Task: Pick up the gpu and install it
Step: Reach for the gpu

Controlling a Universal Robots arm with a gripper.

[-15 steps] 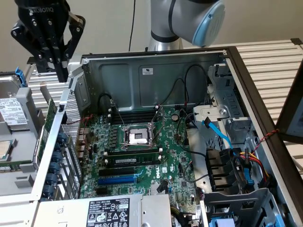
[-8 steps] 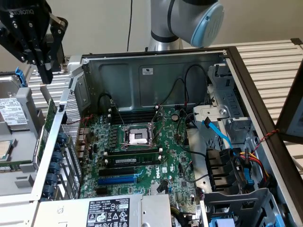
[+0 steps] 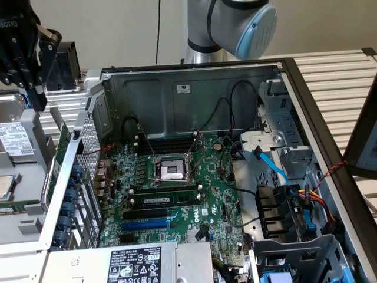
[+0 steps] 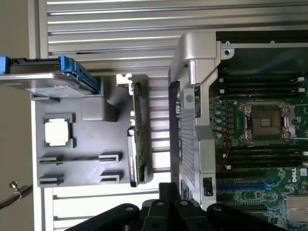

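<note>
Counting one gpu (image 4: 137, 130), one processor chip (image 4: 57, 132) and one drive (image 4: 48, 77) on the grey tray (image 4: 91, 142). We note the gpu stands on edge at the tray's side nearest the computer case (image 4: 192, 57), with open room above. Gripper (image 3: 36, 94) closed, empty, above the tray.

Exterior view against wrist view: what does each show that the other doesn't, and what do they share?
Exterior view adds: the arm's blue-capped joint, the blue cables by the drive cage, the power supply's label. Wrist view adds: the drive's blue frame. Shared: the motherboard with its socket, the grey tray, the gpu standing on edge between tray and case, and the shut end effector, holding nothing.
</note>
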